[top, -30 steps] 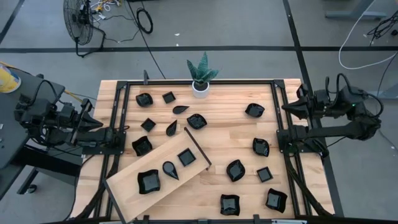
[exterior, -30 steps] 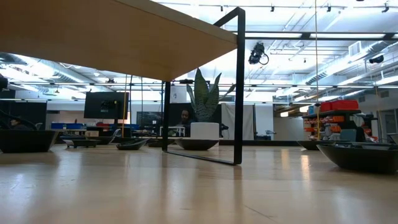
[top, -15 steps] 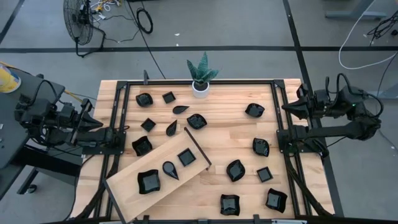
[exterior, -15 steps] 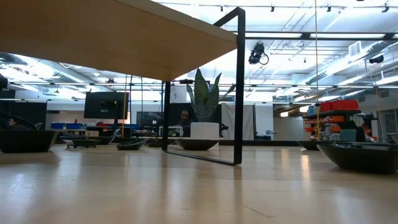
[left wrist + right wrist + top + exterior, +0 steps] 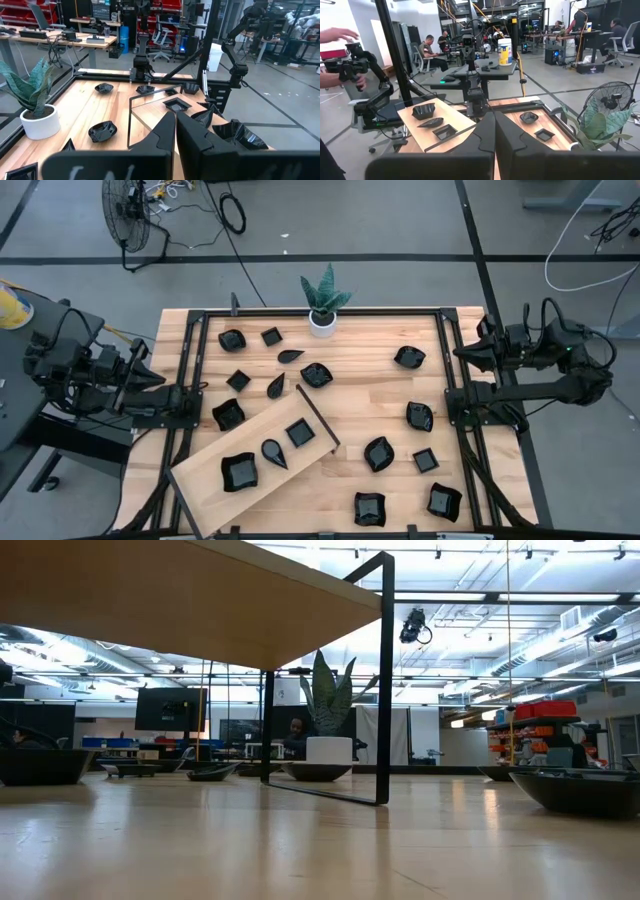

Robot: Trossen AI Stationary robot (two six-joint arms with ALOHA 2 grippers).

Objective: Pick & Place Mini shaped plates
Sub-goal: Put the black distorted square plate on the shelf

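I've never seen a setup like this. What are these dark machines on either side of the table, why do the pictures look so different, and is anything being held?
They are two robot arms at a wooden table. One picture looks straight down; one sits at table-top height looking into the room; the other two come from cameras on each arm's wrist, past its own fingers. The left gripper waits at the table's left edge, the right gripper at its right edge. Both are shut and hold nothing. Small glossy black mini shaped plates are scattered over the table. Three of them lie on a raised light wooden board. A white pot with a green plant stands at the far edge.
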